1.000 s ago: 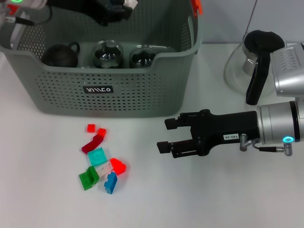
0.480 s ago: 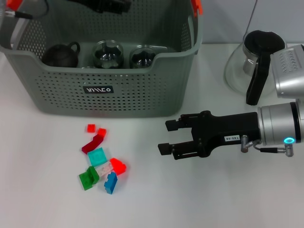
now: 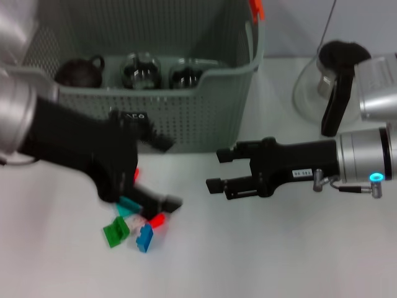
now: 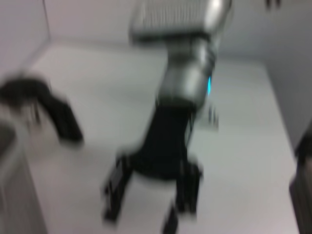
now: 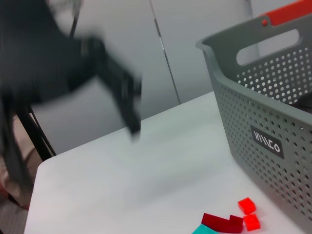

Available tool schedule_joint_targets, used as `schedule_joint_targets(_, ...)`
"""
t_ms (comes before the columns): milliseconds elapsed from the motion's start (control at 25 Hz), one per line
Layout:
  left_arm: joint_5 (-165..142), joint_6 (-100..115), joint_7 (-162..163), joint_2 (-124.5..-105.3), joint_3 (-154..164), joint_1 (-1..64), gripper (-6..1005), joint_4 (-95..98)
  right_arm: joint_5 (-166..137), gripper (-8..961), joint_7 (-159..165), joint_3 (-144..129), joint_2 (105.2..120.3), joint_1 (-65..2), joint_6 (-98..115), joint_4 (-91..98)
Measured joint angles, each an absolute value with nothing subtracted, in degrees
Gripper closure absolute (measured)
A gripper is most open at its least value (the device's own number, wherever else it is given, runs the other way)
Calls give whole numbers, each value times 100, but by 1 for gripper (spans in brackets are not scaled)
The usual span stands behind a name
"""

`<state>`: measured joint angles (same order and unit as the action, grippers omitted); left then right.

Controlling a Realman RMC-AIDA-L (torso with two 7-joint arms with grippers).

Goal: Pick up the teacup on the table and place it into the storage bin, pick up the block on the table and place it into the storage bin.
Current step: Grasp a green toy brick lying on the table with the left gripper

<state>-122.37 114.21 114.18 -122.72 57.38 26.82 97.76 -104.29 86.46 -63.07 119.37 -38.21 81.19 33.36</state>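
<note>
White table, so near to far: the blocks (image 3: 133, 226) sit in a loose pile at the front left, and the left gripper (image 3: 162, 176) is right over them, fingers spread wide, nothing held. So the left arm's clearly the closer one; the pile is just under and slightly in front of its tips. Right gripper (image 3: 216, 169) hangs well off to the side, jaws parted, empty. Behind, the bin (image 3: 205, 118) already has cups (image 3: 141, 71) inside.

Head cam looks down on table (image 3: 298, 261); right wrist cam, low, shares storage bin (image 3: 205, 105) w/ it.
</note>
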Motion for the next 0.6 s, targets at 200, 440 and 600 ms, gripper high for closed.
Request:
schedule_joint_targets(200,-13688,11318,11587,-12460,6526,2414,48,9727,-10423,149,8651,-6301,11945,-3834,8070,3328)
schedule_joint_targets(440,-14650,11054,12057,-12422,6785,2754,54,8766,-10430,150,8686,-6300,11938,-3840,8060,3328)
schedule_joint_targets(600,-15105,10865,12241,-12411,6854,2923,58,8250,-10429,150,8682,-6231,11936,-3847,8019,3308)
